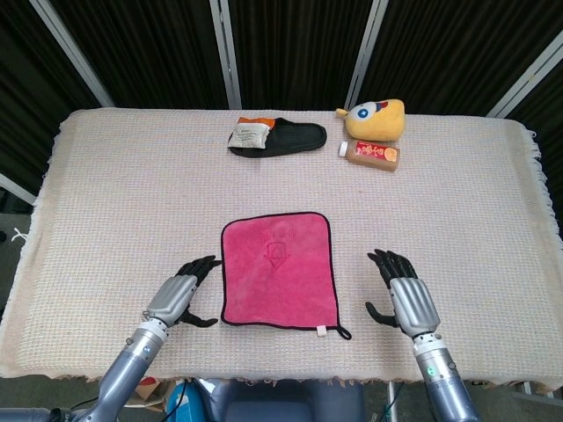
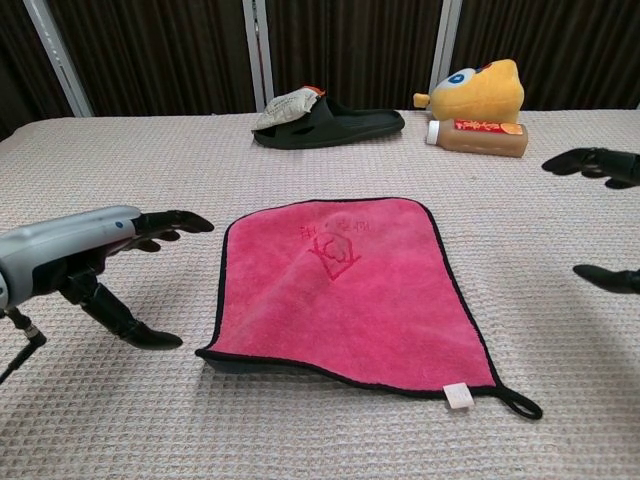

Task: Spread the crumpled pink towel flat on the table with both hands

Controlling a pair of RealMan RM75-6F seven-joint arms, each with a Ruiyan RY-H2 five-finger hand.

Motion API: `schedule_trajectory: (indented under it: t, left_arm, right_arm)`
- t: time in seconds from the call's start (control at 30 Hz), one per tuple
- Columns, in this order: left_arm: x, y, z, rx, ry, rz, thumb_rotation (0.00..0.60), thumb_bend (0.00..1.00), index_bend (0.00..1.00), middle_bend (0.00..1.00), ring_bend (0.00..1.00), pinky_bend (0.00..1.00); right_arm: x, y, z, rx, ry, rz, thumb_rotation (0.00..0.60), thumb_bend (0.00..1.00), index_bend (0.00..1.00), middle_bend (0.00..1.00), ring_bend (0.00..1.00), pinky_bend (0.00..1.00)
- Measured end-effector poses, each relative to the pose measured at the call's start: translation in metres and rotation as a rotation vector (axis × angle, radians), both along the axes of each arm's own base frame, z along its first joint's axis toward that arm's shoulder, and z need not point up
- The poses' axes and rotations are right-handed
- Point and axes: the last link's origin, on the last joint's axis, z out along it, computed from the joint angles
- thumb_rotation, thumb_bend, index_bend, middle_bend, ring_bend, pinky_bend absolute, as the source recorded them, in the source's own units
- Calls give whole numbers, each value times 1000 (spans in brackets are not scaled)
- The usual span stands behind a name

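Note:
The pink towel (image 1: pixel 277 271) with black trim lies flat and spread out on the table, near the front middle; the chest view shows the same towel (image 2: pixel 345 285) with its hanging loop at the near right corner. My left hand (image 1: pixel 179 297) hovers just left of the towel, fingers apart and holding nothing; in the chest view this left hand (image 2: pixel 95 265) sits apart from the towel's edge. My right hand (image 1: pixel 406 299) is to the right of the towel, fingers spread and empty. Only the fingertips (image 2: pixel 592 162) of the right hand show in the chest view.
The woven beige tablecloth (image 1: pixel 114 193) covers the table. At the back stand a black slipper (image 1: pixel 280 137) with a crumpled packet in it, a yellow plush toy (image 1: pixel 376 119) and a brown bottle (image 1: pixel 372 153) lying on its side.

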Motion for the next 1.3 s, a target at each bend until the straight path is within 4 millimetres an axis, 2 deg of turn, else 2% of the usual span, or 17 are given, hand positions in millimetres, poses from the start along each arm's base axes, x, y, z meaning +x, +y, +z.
schedule_trajectory:
  t: [0.07, 0.1, 0.17, 0.23, 0.3, 0.37, 0.5, 0.77, 0.93, 1.3]
  left_arm:
    - [-4, 5, 7, 10, 11, -13, 600, 105, 68, 6, 0, 0]
    - [-5, 7, 10, 15, 16, -19, 600, 204, 66, 6, 0, 0]
    - [-9, 12, 16, 21, 30, -35, 600, 465, 63, 6, 0, 0]
    - [-11, 17, 21, 23, 52, -58, 600, 593, 62, 7, 0, 0]
    - [-13, 20, 23, 27, 82, -84, 600, 655, 61, 7, 0, 0]
    - [-14, 25, 24, 32, 130, -123, 600, 700, 60, 8, 0, 0]
    - [-13, 35, 25, 45, 244, -215, 600, 750, 60, 11, 0, 0]
    - [-16, 66, 13, 55, 495, -353, 600, 771, 60, 20, 0, 0]
    - [-16, 83, -1, 47, 575, -362, 600, 773, 61, 24, 0, 0]
    - [-13, 100, -27, 29, 647, -352, 600, 773, 62, 26, 0, 0]
  right_arm:
    - [1, -3, 7, -21, -18, 1, 600, 323, 105, 94, 0, 65]
    - [1, -4, 10, -27, -21, 1, 600, 336, 105, 94, 0, 65]
    - [0, -8, 17, -46, -31, 0, 600, 492, 105, 94, 0, 66]
    - [-2, -12, 23, -59, -36, -2, 600, 652, 111, 94, 0, 66]
    - [-4, -15, 27, -71, -39, -3, 600, 729, 119, 94, 0, 65]
    - [-8, -19, 30, -82, -35, -5, 600, 758, 122, 94, 0, 65]
    - [-14, -28, 37, -103, -28, -4, 600, 773, 128, 94, 0, 65]
    - [-19, -49, 54, -130, -21, 2, 600, 781, 137, 94, 0, 66]
    - [-21, -56, 62, -138, -15, 8, 600, 782, 143, 94, 0, 65]
    - [-29, -60, 66, -135, -16, 2, 600, 782, 150, 94, 0, 65]
